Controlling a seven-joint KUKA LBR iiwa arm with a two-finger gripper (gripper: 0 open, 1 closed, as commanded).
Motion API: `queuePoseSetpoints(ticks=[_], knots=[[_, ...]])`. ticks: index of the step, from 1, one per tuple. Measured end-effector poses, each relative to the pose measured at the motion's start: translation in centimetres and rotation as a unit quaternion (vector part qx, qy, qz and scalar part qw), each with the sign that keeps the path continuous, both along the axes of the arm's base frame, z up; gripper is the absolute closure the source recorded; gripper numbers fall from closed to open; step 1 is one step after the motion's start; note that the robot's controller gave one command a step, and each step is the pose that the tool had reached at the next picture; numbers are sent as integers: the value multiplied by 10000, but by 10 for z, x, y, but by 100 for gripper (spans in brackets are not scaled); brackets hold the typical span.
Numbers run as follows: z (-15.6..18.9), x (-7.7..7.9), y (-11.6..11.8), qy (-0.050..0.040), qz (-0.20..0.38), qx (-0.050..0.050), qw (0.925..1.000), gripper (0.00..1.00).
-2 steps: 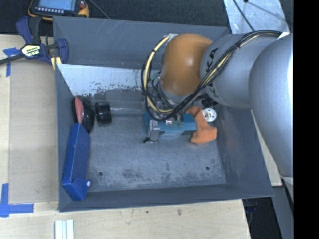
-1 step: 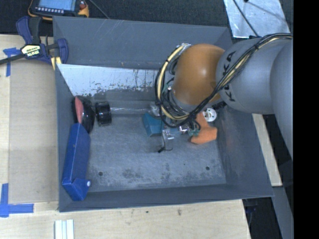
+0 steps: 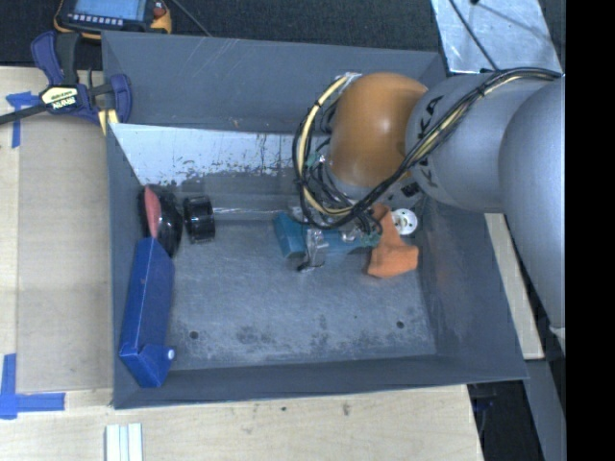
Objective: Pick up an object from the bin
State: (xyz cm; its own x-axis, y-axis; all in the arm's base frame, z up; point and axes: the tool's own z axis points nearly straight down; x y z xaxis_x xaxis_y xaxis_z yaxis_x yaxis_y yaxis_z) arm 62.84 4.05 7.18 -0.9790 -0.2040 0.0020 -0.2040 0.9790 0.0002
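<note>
My gripper (image 3: 311, 254) is low in the middle of the bin, under the orange wrist cover. It sits right on a teal-blue object (image 3: 287, 234), which shows on both sides of it and is partly hidden by it. Whether that object is held I cannot tell. Just to the gripper's right an orange lump (image 3: 392, 258) lies on the floor. A small white piece (image 3: 405, 222) is above the lump, close to the arm.
A long blue box (image 3: 146, 310) leans along the left wall. Above it are a red and black thing (image 3: 159, 217) and a black cylinder (image 3: 199, 218). The arm and its cables cover the bin's back right.
</note>
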Motion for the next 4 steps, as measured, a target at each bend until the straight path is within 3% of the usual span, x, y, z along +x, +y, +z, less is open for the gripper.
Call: queuePoseSetpoints(ticks=[1, 2, 3, 4], knots=[[0, 0, 0, 0, -4, 0, 10000, 100], [47, -7, 12, 36, 12, -7, 10000, 100], [100, -3, 11, 9, 176, 4, 9998, 100], [147, -10, -10, 12, 147, 2, 9999, 100]])
